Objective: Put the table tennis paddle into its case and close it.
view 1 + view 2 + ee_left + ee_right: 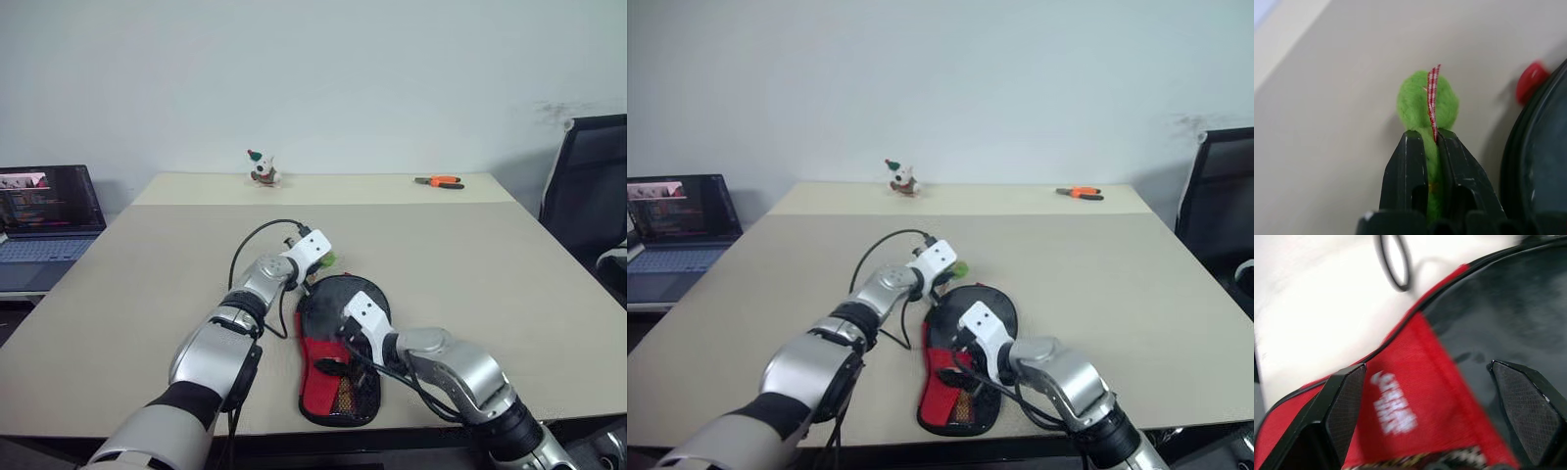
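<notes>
Near the table's (509, 274) front edge lies the case (338, 367), long axis running toward the robot — left gripper (1432, 139) at its far round end, pinching a green fuzzy pull tag (1420, 105). Right gripper (1427, 396) hovers spread over the red panel, nearer the narrow end — I'd judge the paddle is inside.

Case (338, 362): black fabric, red panel with white logo. Pull tab (1427, 105): bright green felt, red-and-white checked ribbon. Pliers (438, 181), beyond the case: orange handles.
</notes>
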`<action>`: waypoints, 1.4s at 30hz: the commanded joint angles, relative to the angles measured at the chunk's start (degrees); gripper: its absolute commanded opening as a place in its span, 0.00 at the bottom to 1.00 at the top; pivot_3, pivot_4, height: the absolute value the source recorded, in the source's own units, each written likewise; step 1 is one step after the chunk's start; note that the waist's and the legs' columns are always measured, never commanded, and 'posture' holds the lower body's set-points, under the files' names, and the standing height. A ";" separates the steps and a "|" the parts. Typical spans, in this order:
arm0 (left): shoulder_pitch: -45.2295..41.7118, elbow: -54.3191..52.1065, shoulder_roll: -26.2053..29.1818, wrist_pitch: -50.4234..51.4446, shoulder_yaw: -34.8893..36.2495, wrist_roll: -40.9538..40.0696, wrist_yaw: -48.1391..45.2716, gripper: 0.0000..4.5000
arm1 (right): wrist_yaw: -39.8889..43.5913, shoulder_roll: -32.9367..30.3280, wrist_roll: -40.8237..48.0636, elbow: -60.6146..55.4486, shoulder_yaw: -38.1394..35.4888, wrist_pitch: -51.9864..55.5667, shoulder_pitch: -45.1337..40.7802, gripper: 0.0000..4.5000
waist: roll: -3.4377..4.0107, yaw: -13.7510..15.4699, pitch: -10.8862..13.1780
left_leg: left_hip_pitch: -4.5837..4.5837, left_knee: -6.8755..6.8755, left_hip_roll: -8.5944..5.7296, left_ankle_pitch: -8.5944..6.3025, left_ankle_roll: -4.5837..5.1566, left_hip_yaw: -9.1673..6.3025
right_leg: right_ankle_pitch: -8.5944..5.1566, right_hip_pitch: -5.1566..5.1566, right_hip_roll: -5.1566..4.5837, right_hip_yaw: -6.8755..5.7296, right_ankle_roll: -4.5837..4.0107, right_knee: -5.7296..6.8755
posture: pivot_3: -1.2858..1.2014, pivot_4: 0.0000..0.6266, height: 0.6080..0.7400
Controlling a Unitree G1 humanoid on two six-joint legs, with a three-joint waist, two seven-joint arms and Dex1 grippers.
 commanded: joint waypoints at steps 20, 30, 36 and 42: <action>-6.55 0.13 -11.70 -9.73 -6.10 9.25 4.00 0.00 | -2.78 -2.63 0.94 -2.21 2.87 9.37 9.07 1.00 | 0.03 0.38 -0.23 | -0.08 -0.08 -0.07 -0.02 0.01 -0.14 | -0.09 0.18 -0.04 -0.01 0.29 -0.43 | 0.52 0.24 1.00; -5.54 0.35 -11.97 -9.20 -5.06 7.99 -0.98 0.00 | -3.55 -0.98 0.66 0.03 2.47 8.47 7.06 1.00 | 0.09 0.37 -0.27 | -0.06 -0.08 -0.07 -0.02 0.01 -0.16 | -0.10 0.20 -0.04 -0.01 0.31 -0.42 | 0.52 0.24 1.00; -3.98 0.06 -11.50 -10.23 -4.40 7.22 -5.53 0.44 | -3.77 0.16 0.71 1.24 1.79 8.54 5.73 1.00 | 0.12 0.11 -0.29 | -0.02 -0.07 -0.05 -0.02 0.01 -0.14 | -0.10 0.20 -0.01 -0.03 0.32 -0.40 | 0.52 0.24 1.00; -3.77 -0.85 -8.91 -11.46 -1.61 4.14 -7.51 0.67 | -3.61 1.30 0.61 3.28 0.36 8.07 4.40 1.00 | 0.20 -0.35 -0.34 | 0.05 -0.08 0.04 -0.02 0.02 -0.03 | -0.10 0.20 0.09 0.01 0.33 -0.38 | 0.52 0.24 1.00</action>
